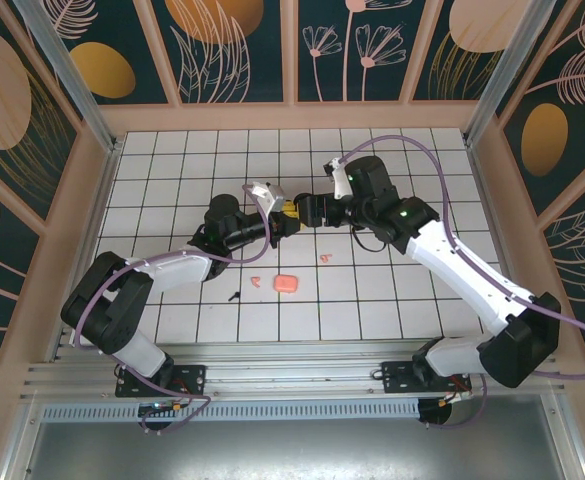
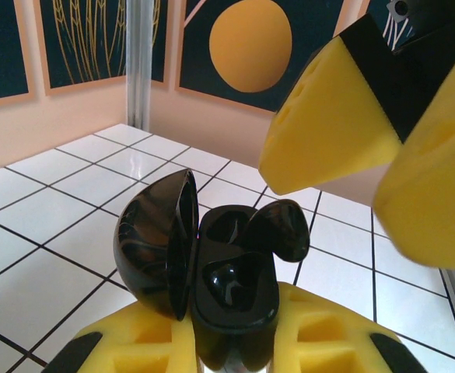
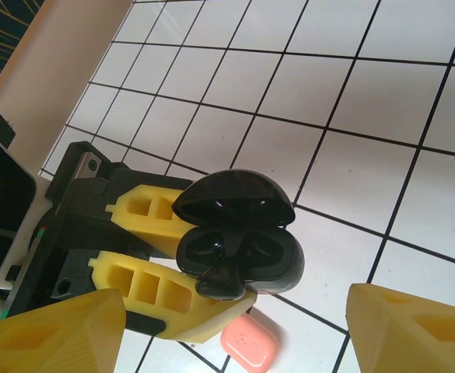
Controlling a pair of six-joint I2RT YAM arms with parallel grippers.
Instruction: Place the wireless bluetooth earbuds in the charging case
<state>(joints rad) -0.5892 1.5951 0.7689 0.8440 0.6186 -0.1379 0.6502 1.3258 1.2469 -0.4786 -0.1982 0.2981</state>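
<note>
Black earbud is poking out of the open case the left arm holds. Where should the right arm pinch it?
Pinch the rounded end of the black earbud that overhangs the front rim of the case, approaching from the side opposite the raised lid. The lid blocks the hinge side and the left gripper clamps the case body, so that end looks freest.

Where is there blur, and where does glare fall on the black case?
Left wrist view: the black case is sharp, with white glare spots, while the right hand near the lens is blurred. Right wrist view: glare streaks on the case lid; the yellow fingers at the bottom corners are soft. Top view: even light, no strong glare.
</note>
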